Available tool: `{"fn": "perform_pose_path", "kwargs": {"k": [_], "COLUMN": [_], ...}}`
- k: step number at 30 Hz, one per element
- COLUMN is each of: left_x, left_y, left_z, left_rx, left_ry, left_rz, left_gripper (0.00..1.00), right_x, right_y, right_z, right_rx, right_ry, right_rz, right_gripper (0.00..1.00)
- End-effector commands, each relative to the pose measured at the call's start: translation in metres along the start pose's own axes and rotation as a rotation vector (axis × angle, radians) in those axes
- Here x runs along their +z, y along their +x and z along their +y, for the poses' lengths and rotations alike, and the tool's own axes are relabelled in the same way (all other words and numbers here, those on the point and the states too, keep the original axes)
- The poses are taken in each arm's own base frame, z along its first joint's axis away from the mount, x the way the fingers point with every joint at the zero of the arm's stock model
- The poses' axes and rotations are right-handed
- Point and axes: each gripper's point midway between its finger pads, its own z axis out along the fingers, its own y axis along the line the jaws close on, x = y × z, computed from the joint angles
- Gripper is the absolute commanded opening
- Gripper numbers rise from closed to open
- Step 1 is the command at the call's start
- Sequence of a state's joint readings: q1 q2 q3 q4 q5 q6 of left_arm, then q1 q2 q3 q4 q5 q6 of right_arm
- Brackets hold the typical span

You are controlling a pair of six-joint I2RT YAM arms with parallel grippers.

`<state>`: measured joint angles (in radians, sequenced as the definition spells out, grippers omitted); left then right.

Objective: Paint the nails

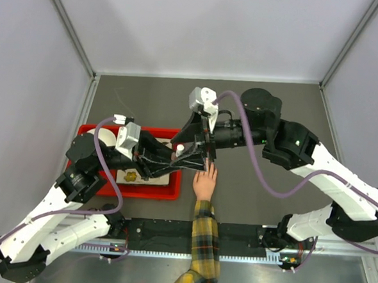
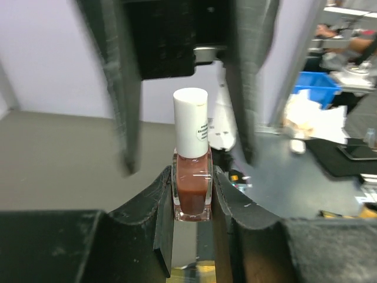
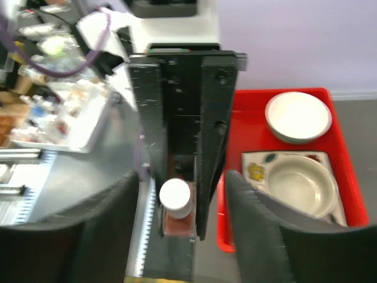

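Note:
A light-skinned hand with a yellow-and-dark plaid sleeve lies flat on the table; its nails are too small to make out. My left gripper is shut on a nail polish bottle of red-brown polish with a white cap, held high above the table. The bottle also shows in the right wrist view. My right gripper is open, its fingers standing either side of the cap and apart from it. In the top view both grippers meet over the hand.
A red tray stands left of the hand and holds a white bowl and a second bowl on a patterned plate. The tray also shows in the top view. The arms' mounting rail runs along the near edge.

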<state>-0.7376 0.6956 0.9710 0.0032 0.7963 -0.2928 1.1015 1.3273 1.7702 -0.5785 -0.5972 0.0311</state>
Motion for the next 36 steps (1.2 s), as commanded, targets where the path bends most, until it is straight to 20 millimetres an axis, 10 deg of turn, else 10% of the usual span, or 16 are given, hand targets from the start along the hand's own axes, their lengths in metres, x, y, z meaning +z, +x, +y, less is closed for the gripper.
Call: {"fn": "perform_pose_path", "kwargs": {"k": [1,7,14,27,31,36], "left_x": [-0.004,-0.012,-0.021,-0.029,-0.029,-0.013], "left_y": [-0.011,0.004,0.011,0.005,0.001,-0.003], "left_z": [0.037,0.09,0.115,0.121,0.118,0.08], "left_rx": [0.092,0.156,0.223,0.229,0.235,0.159], "left_ry": [-0.21,-0.44,-0.554,-0.617,-0.611,-0.411], "left_rz": [-0.008,0.046,0.071,0.018,0.009,-0.031], "left_gripper": [0.0,0.0,0.0,0.0,0.0,0.0], "right_x": [0.003,-0.031,-0.04,-0.005,-0.001,-0.006], "right_y": [-0.014,-0.005,-0.011,0.011,0.014,0.009], "right_z": [-0.042,-0.112,-0.115,-0.114,-0.112,-0.102], "right_rx": [0.054,0.265,0.368,0.413,0.407,0.281], "right_ry": [0.231,0.725,0.801,0.766,0.749,0.674], "right_rz": [-0.036,-0.075,-0.064,0.029,0.043,0.056], "right_gripper": [0.68,0.76,0.59,0.36,0.14,0.0]}}
